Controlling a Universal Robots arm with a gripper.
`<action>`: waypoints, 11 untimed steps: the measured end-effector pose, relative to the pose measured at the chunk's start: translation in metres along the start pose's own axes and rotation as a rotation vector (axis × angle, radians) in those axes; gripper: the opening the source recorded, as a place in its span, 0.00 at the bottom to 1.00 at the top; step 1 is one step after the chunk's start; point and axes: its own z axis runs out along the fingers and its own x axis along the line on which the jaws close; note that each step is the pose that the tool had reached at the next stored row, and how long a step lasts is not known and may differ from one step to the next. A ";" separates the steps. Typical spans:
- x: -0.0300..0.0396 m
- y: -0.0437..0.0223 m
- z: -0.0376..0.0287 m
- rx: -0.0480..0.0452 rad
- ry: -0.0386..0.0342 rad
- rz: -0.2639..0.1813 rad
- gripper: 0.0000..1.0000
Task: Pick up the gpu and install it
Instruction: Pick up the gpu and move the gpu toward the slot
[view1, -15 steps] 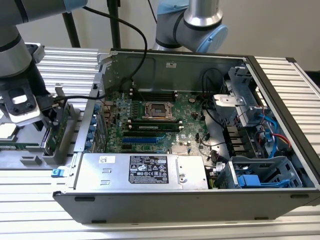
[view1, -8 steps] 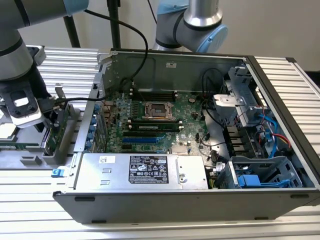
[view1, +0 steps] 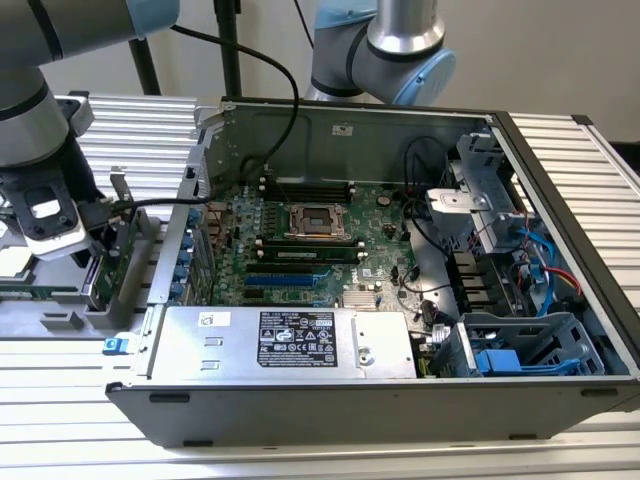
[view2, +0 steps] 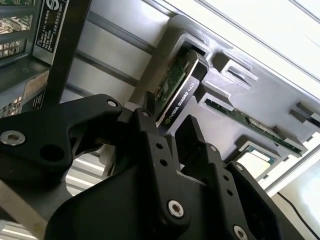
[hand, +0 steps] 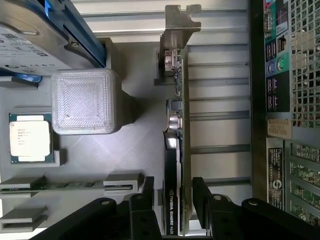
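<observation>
The gpu (hand: 176, 150) stands on edge in a grey holder tray (hand: 130, 150), green board on one face, black cover on the other, silver bracket (hand: 180, 30) at its far end. My gripper (hand: 175, 192) straddles the card's near end. One black finger (hand: 148, 197) stands a little off the cover side and the other finger (hand: 200, 197) is close against the board side. In the second wrist view the gripper (view2: 167, 122) sits the same way over the gpu (view2: 175, 95). In the exterior view the gpu (view1: 103, 268) is at the left, under the arm's wrist (view1: 40, 215), outside the open computer case (view1: 560, 160).
The tray also holds a processor chip (hand: 30, 137), a memory stick (view2: 250, 122) and a clear plastic block (hand: 85, 100). The case's back wall (hand: 285, 125) runs close beside the card. Inside lie the motherboard (view1: 300, 240) and power supply (view1: 285, 340). A second arm (view1: 385, 45) stands behind the case.
</observation>
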 end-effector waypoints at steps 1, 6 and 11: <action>0.0000 0.0000 0.0007 0.0000 0.0000 0.000 1.00; 0.0001 -0.0001 0.0039 0.0005 0.0000 0.000 1.00; 0.0001 -0.0001 0.0043 0.0007 -0.0001 0.000 1.00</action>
